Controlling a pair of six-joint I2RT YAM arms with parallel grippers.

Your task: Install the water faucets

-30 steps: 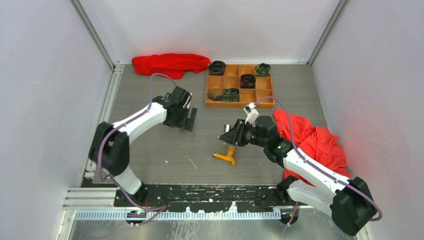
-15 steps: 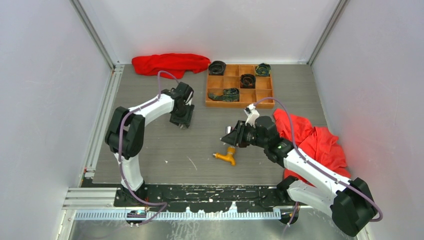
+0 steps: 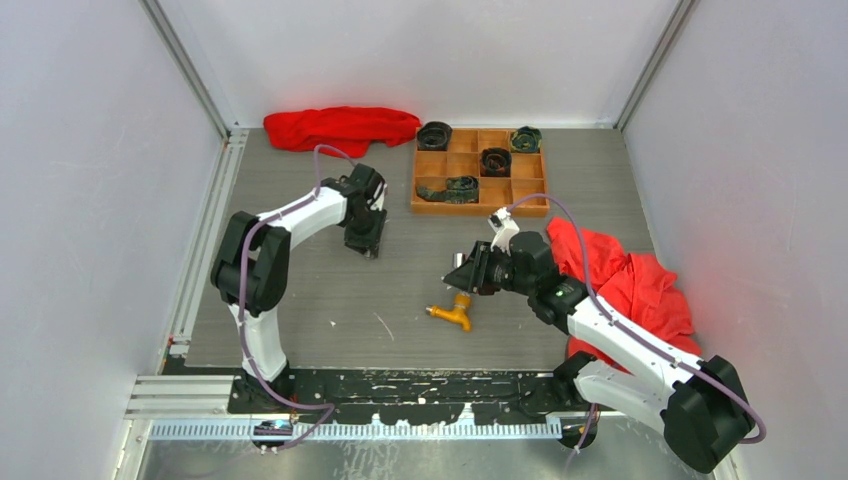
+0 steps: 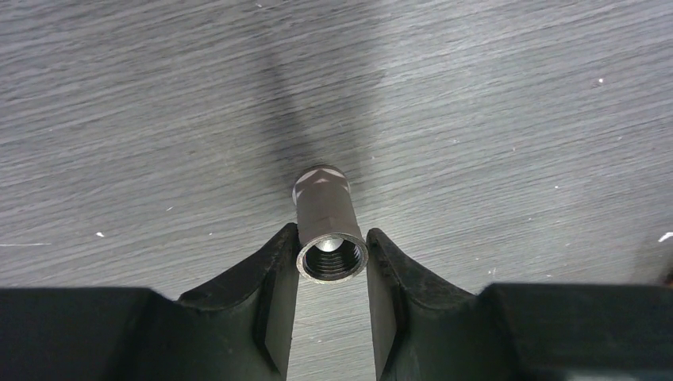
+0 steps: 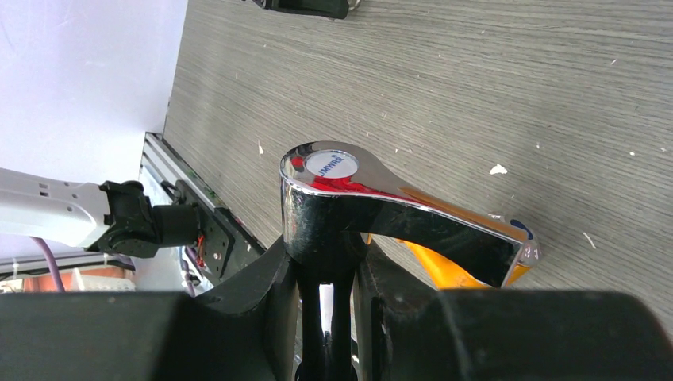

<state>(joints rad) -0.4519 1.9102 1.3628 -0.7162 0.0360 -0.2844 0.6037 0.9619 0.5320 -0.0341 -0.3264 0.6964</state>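
While right hand grips silver faucet, left hand closes around threaded fitting

shiny silver faucet clamped in right claw; orange-yellow faucet lying flat just beneath it.

The only lettering sits on a round white badge capping the silver faucet: one short blue word, right way up in the right wrist view and too small to read.
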